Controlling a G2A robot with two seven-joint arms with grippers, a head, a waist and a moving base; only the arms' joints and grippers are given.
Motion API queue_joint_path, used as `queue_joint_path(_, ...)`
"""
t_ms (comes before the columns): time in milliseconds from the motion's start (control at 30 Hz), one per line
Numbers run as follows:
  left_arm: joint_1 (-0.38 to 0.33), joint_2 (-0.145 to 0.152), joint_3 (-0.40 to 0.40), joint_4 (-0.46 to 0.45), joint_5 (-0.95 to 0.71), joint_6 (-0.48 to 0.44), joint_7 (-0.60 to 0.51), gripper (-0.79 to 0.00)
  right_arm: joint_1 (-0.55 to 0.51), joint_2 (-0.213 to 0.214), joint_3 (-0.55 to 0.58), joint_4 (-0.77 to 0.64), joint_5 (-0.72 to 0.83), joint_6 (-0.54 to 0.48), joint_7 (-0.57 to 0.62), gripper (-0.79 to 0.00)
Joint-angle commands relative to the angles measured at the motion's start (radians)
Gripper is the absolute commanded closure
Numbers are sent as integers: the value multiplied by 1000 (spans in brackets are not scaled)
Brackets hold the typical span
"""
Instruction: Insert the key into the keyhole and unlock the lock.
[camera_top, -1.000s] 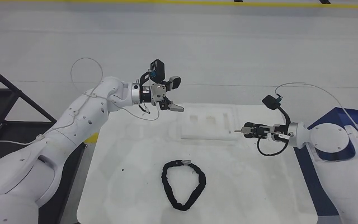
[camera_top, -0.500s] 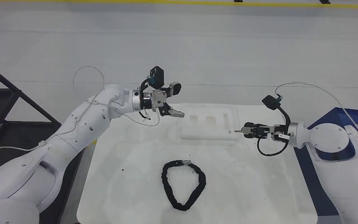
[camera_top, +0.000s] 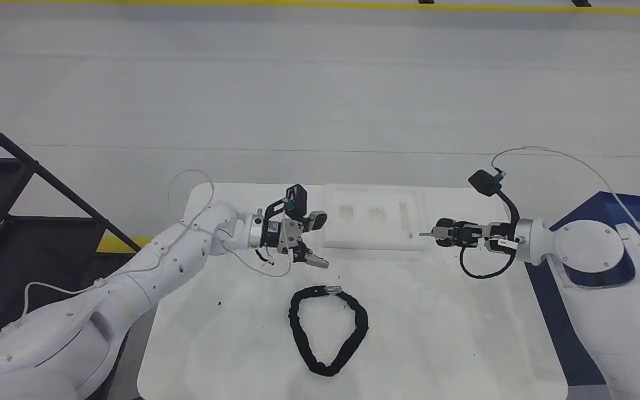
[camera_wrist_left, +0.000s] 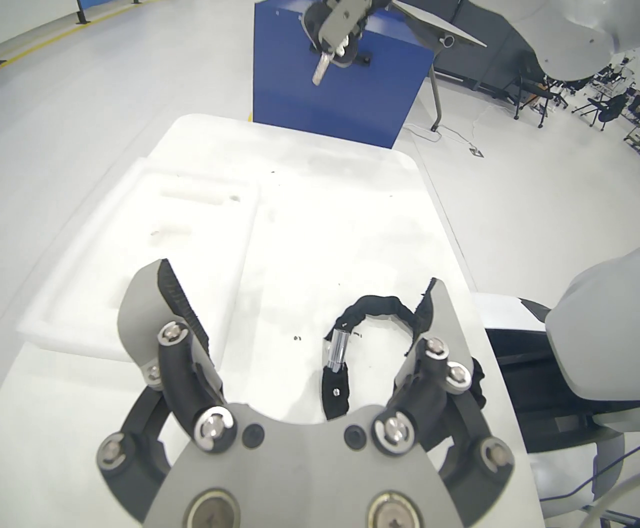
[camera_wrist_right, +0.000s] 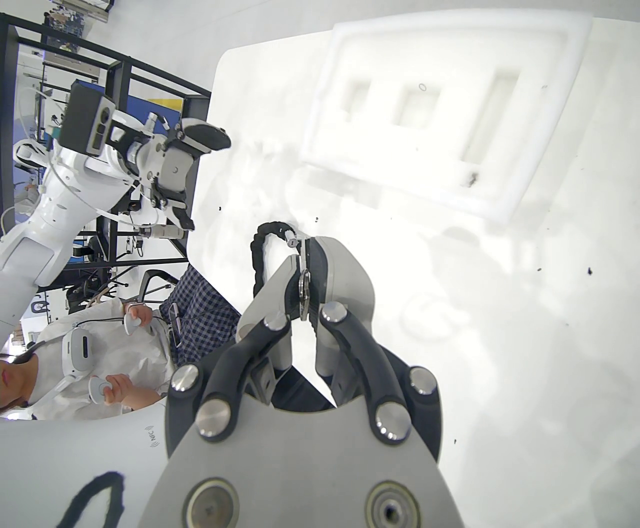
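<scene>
Left gripper: jaws spread wide, gripping nothing, dropping from high over the table's far edge toward the chain lock, which is lying near the front.
Foam tray: sitting unmoved.
Right gripper: holding steady, pinching the key, well apart from the lock.
Insertion is likely awaiting a secured lock.

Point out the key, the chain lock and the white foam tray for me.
key (camera_wrist_left: 320, 67), left wrist view, on its metal blade.
chain lock (camera_wrist_left: 338, 345), left wrist view, on its silver cylinder end.
foam tray (camera_top: 365, 242), top view, on the flat strip beside its recesses.
</scene>
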Motion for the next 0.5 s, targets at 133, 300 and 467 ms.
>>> queue_joint_path(133, -2, -6, 54, 23, 72, 0, 19, -785, 0, 0, 0, 0, 0, 0, 0, 0)
queue_joint_path(300, -8, -15, 100, 31, 172, 0, 58, -785, 0, 0, 0, 0, 0, 0, 0, 0)
queue_joint_path(467, 14, -36, 100, 29, 311, 0, 74, -785, 0, 0, 0, 0, 0, 0, 0, 0)
